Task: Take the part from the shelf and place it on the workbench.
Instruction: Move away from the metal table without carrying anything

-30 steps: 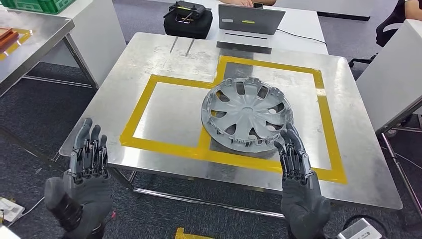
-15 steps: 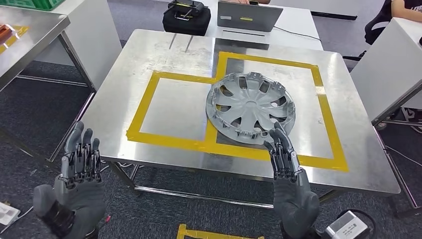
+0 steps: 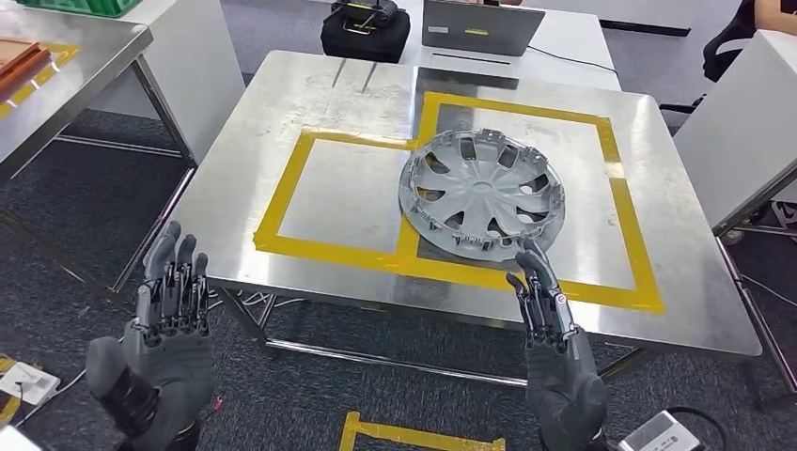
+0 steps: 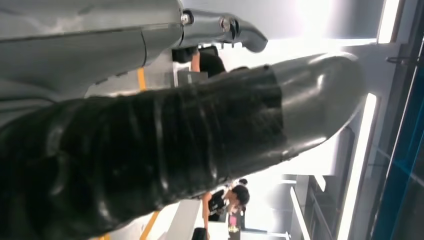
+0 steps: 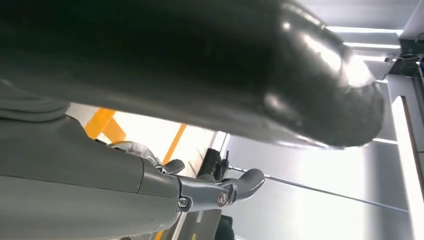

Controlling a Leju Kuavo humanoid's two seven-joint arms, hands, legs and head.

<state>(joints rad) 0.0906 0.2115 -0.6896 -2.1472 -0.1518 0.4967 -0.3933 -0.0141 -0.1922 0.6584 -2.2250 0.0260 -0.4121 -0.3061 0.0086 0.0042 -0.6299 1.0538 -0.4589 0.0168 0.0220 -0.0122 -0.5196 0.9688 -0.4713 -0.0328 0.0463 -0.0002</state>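
You've got the grey hubcap (image 3: 483, 193) lying flat on the steel workbench (image 3: 254, 141) across the yellow tape lines, with your left hand (image 3: 164, 324) and right hand (image 3: 554, 343) both empty, fingers spread, the right one near its front edge.

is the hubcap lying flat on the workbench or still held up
Lying flat: the hubcap rests on the workbench; both hands, left hand and right hand, hold nothing.

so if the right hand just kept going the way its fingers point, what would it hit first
Most likely the hubcap. The right hand is open, fingertips aimed forward at the near rim, which lies flat on the steel table. Height is hard to judge from the head view, so it might pass just over the rim.
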